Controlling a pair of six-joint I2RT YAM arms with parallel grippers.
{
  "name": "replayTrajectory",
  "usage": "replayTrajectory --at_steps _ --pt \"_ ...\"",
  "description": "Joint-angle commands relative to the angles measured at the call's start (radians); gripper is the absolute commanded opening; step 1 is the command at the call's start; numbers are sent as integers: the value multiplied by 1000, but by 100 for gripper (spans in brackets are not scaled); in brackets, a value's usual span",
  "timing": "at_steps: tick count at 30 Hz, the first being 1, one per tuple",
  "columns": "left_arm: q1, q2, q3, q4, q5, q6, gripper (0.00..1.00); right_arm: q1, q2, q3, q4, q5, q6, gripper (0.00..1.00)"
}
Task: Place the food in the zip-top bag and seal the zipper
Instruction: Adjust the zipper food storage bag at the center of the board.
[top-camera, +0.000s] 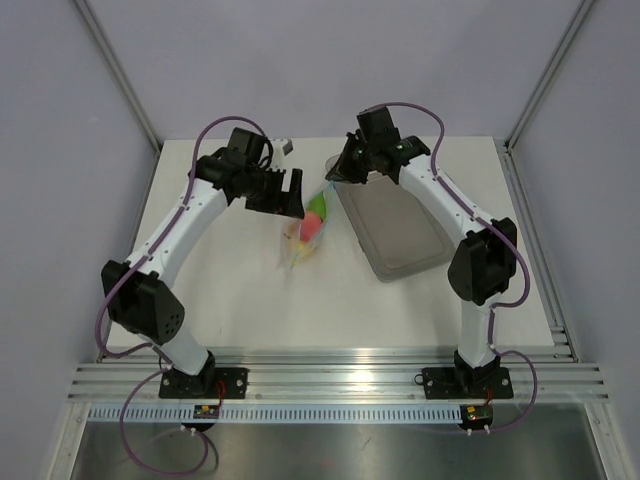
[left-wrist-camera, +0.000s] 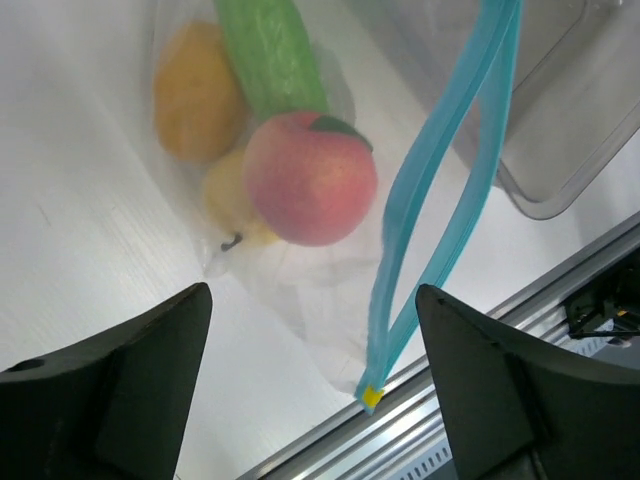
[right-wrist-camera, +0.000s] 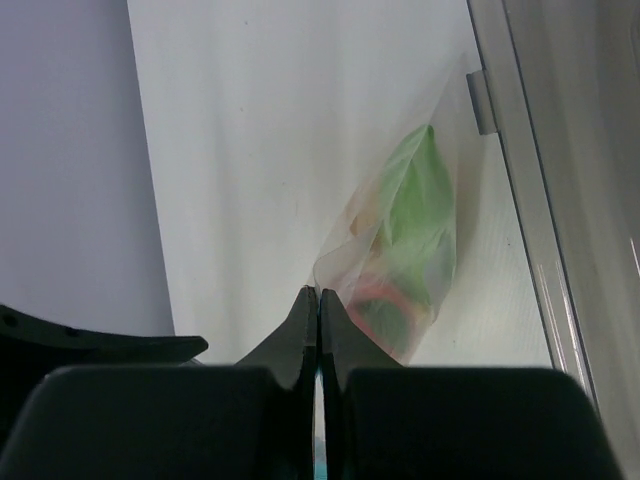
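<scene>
Blue zipper (left-wrist-camera: 377, 340) gapes between left gripper's (left-wrist-camera: 312, 292) spread fingers (left-wrist-camera: 120, 400); right gripper (right-wrist-camera: 318, 300) pinches its edge.

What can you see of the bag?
The bag is clear, crinkly plastic with a light blue zipper along one edge, its two strips parted, so unsealed. Inside sit four toy foods: red-pink, green, orange, yellow. The right gripper is shut on its zipper edge; the other end hangs free above the table, beside the tray.
</scene>
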Motion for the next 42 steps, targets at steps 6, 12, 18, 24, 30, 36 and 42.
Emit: replayTrajectory --at_steps 6,12,18,24,30,36,42 --pt "-75 -344 -328 196 -145 83 87 -34 19 78 75 -133 145 0" --pt "-276 -417 -509 288 -352 91 86 -36 34 95 83 -150 162 0" --pt "-318 -587 -759 567 -384 66 87 -40 25 86 81 -154 157 0" --pt "-431 -655 -897 754 -514 136 88 -48 21 60 96 -167 160 0" --pt "-543 -677 -1062 1006 -686 187 85 -48 30 57 110 -183 169 0" --pt "-546 -614 -1117 1181 -745 187 74 -50 24 49 121 -188 171 0" --pt "-550 -543 -1115 1273 -780 181 65 -50 24 45 121 -190 174 0"
